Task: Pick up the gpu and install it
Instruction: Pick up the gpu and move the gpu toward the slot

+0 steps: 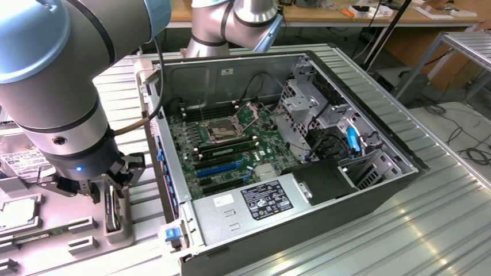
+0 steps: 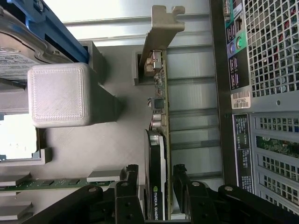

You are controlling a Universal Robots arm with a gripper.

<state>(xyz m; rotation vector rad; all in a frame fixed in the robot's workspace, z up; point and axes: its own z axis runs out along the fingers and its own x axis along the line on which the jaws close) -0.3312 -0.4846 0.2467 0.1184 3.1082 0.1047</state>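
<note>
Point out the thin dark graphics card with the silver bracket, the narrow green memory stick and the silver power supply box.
thin dark graphics card with silver bracket (image 2: 162,114), wrist view, on its board edge.
narrow green memory stick (image 2: 51,184), wrist view, mid-length.
silver power supply box (image 1: 257,200), exterior view, on its black label.

One robot arm carries one hand with two fingers, at eight o'clock in the exterior view. One graphics card and one green memory stick sit on the one grey tray there. At the centre, one open computer case holds one motherboard and one power supply.
</note>
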